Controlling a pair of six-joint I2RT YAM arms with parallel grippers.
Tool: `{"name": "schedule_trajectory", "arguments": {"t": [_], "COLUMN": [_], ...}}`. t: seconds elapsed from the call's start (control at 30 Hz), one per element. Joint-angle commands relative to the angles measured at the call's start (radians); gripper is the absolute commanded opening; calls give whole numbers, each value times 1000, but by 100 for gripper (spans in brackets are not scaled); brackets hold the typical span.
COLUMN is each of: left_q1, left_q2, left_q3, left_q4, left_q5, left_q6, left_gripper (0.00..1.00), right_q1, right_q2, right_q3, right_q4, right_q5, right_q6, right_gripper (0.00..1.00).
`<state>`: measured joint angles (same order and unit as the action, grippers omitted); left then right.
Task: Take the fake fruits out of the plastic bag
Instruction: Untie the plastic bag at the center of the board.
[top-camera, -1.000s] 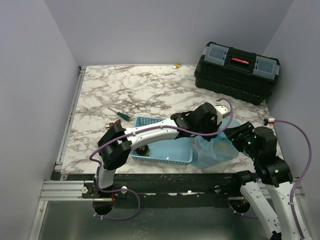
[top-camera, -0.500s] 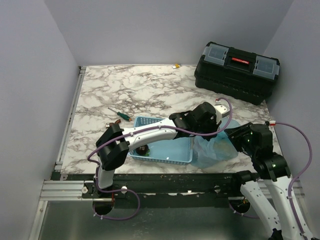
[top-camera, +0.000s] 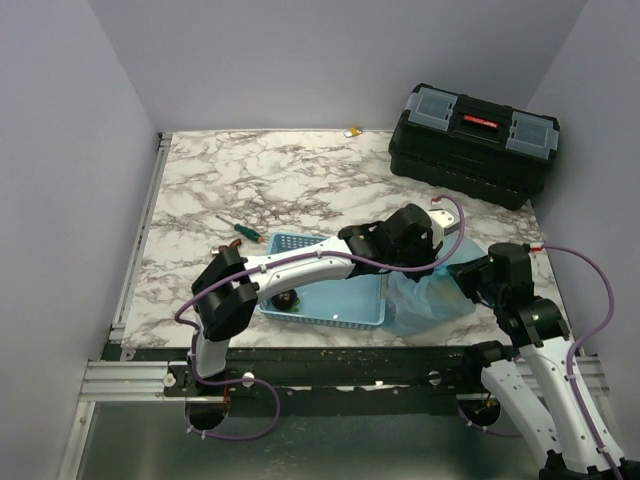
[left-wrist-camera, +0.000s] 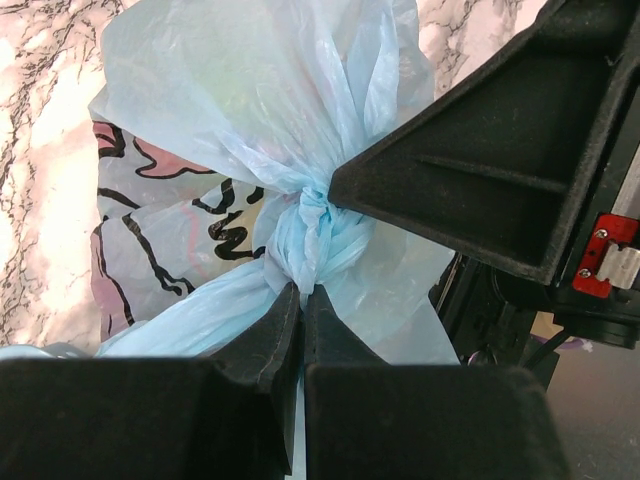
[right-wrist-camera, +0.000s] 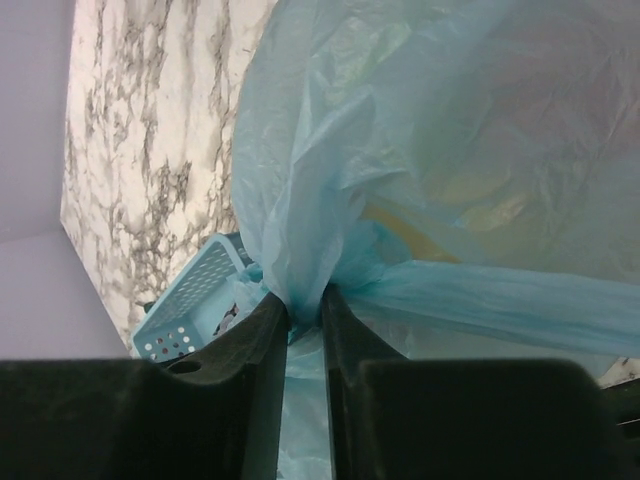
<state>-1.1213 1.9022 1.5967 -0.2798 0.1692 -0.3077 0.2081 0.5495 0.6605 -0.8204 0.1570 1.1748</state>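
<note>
Blue film of the bag (top-camera: 432, 302) lies at the near right edge of the bench (top-camera: 260, 180), just beside the basket (top-camera: 335, 319). Pinching a gathered fold of it, the right tool (right-wrist-camera: 305, 300) is almost closed; the left tool (left-wrist-camera: 302, 293) is clamped tight just below the knot (left-wrist-camera: 305, 232).

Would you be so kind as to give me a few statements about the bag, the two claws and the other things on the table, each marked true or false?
1. The plastic bag is tied shut with a knot. True.
2. The left claw hangs open, holding nothing. False: it is shut on the bag's film right at the knot.
3. The right claw pinches bag film between its fingers. True.
4. The black toolbox has its lid raised. False: the lid is closed.
5. The screwdriver lies on the table, outside the blue basket. True.
</note>
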Motion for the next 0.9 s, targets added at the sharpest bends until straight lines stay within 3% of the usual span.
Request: {"name": "schedule_trajectory", "arguments": {"t": [0.0, 0.63, 0.87], "left_q1": [-6, -6, -5], "left_q2": [-58, -151, -180], "left_q3": [-15, -136, -133], "left_q4": [2, -27, -42], "left_q5": [23, -77, -28], "left_q6": [-2, 51, 50], "left_gripper": [0, 0, 0], "right_q1": [1, 0, 1], "right_q2": [-11, -2, -35], "right_q3": [-9, 247, 227], "right_q4": [22, -78, -41], "right_q5": [73, 509, 484], "right_q6": [11, -205, -236], "right_gripper": [15, 5, 5]}}
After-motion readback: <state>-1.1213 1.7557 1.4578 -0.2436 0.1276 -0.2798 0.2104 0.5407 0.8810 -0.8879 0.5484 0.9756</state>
